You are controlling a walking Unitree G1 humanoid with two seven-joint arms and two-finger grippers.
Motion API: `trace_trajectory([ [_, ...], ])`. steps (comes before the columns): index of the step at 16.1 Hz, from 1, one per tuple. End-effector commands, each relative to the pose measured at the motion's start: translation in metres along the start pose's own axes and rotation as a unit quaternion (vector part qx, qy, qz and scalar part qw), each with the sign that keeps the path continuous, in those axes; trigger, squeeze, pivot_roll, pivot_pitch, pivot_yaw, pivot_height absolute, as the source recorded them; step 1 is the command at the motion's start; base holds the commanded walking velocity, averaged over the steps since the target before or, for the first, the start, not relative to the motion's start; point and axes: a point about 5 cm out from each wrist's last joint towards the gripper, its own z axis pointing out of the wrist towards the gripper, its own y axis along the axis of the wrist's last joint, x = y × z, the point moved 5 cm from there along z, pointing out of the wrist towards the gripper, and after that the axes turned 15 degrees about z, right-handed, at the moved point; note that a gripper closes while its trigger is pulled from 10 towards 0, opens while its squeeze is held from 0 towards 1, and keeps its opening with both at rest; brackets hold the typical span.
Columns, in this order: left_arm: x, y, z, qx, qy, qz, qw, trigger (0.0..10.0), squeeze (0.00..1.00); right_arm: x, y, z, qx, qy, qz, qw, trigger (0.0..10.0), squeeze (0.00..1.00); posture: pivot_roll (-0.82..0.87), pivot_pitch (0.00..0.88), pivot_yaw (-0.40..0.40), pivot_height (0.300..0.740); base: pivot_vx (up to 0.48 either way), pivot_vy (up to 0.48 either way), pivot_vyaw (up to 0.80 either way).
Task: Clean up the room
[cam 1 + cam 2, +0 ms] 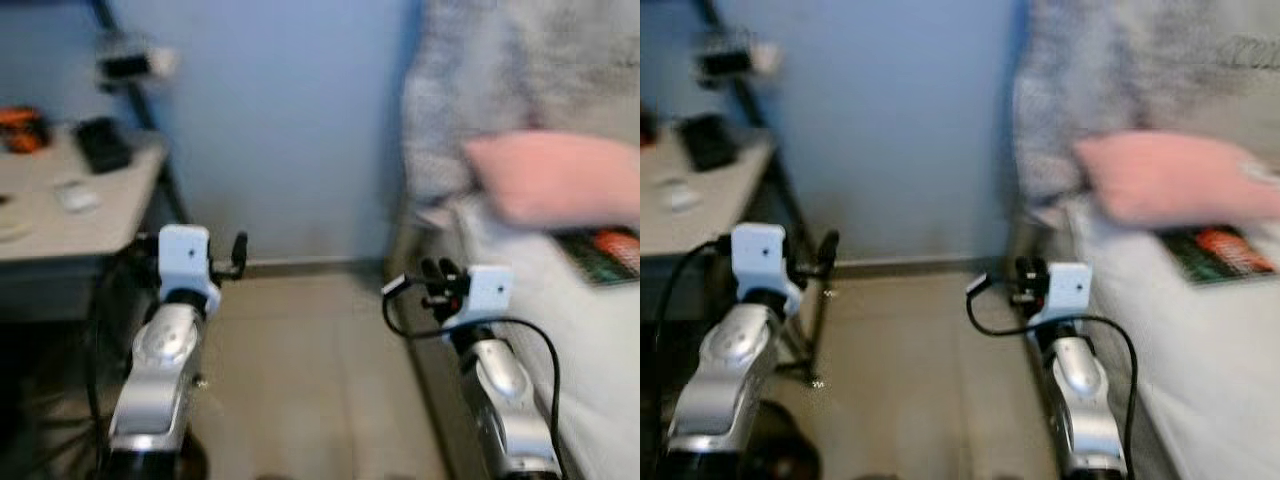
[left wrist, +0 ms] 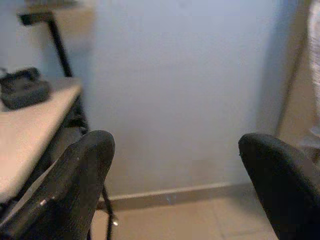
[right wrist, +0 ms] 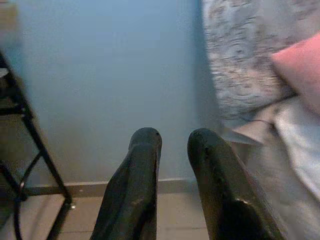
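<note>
Blur everywhere in my head views, but the layout reads fine. I've got both arms raised in front of me, forearms angled forward and up, over a bare tan floor (image 1: pixel 300 380) facing a blue wall (image 1: pixel 290 120).

My left tool (image 2: pixel 175 165) sits just off the corner of the worktop (image 1: pixel 70 225) on my left. From its wrist camera the two black fingers (image 2: pixel 75 185) are spread wide apart with nothing between them, pointing at the wall and the baseboard.

My right tool (image 3: pixel 172 150) is held up beside the edge of the bed (image 1: pixel 590 360) on my right. Its fingers (image 3: pixel 137 180) are almost together, just a narrow slit between them, gripping nothing. A black cable (image 1: pixel 530 340) loops off that wrist.

Stuff that looks like cleanup material: a pink pillow (image 1: pixel 555 180) on the bed against a grey patterned blanket (image 1: pixel 510 70), and a dark book or magazine with an orange patch (image 1: pixel 605 255) lying flat just below the pillow. On the worktop there's a black object (image 1: pixel 100 143), something orange at the far edge (image 1: pixel 22 128), and a small pale item (image 1: pixel 75 197), too smeared to name.
</note>
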Motion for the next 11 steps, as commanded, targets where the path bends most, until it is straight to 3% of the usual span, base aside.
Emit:
trace_trajectory([
  [1,-0.006,0.001,0.003,0.001,-0.017,0.004,1.000,10.0,0.00,-0.010,-0.002,0.000,0.006,-0.020,0.001,1.000,10.0,0.00,0.02,0.000,0.015,0.710,0.480,0.000,0.00],
  [7,-0.011,0.004,0.012,-0.007,-0.050,0.061,0.997,10.0,0.00,-0.001,-0.006,0.001,0.009,-0.004,-0.004,1.000,10.0,0.00,0.02,0.000,0.017,0.710,0.480,0.000,0.00],
  [9,-0.010,-0.001,0.015,0.015,-0.042,0.084,0.995,10.0,0.00,0.001,-0.007,0.001,0.009,-0.001,-0.004,1.000,10.0,0.00,0.03,0.000,0.016,0.710,0.000,0.000,0.00],
  [11,-0.009,0.004,0.014,-0.002,-0.041,0.079,0.996,10.0,0.00,0.002,-0.007,0.001,0.009,0.001,-0.003,1.000,10.0,0.00,0.03,0.000,0.014,0.710,0.127,-0.202,0.00],
])
